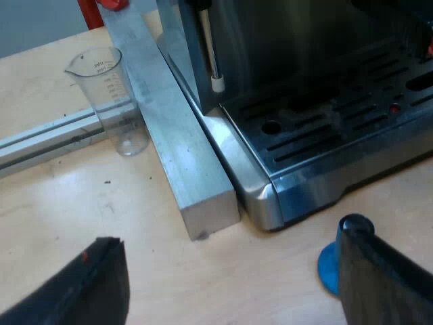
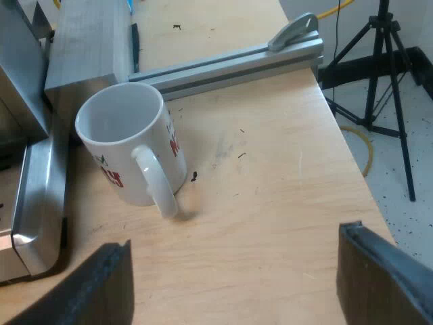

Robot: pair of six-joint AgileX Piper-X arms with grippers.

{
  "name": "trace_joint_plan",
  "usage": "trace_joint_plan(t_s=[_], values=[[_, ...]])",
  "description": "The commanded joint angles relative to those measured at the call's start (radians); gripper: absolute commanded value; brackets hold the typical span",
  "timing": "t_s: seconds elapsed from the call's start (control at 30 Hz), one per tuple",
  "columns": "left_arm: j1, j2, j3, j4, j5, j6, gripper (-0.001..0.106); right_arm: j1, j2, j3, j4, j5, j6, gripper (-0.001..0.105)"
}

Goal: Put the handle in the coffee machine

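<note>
Left wrist view: the left gripper [image 1: 230,291] hangs open and empty before the machine [image 1: 304,40], with a tamper [image 1: 330,267] by one finger. A red tip over the drip tray [image 1: 318,135], ahead of the gripper, is probably the handle [image 1: 429,47]; I cannot tell its axis. Right wrist view: the right gripper [image 2: 230,284] is open and empty near the mug [image 2: 128,142], so I judge the left arm nearer.

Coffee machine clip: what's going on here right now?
Nothing is held yet. The left gripper hovers with open jaws by the drip-tray corner of the espresso machine, with a blue tamper close by and a measuring glass standing nearby. The right gripper, jaws open too, hovers over the table near an empty upright mug.
</note>
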Motion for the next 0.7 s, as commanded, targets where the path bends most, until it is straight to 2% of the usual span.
trace_joint_plan(t_s=[0.03,0.7], values=[[-0.005,-0.137,0.004,-0.022,0.015,-0.011,0.066,-0.001,-0.038,-0.005,-0.013,-0.003,0.002,0.065],[-0.005,-0.137,0.004,-0.023,0.019,-0.011,0.066,-0.001,-0.038,-0.005,-0.013,-0.003,0.002,0.065]])
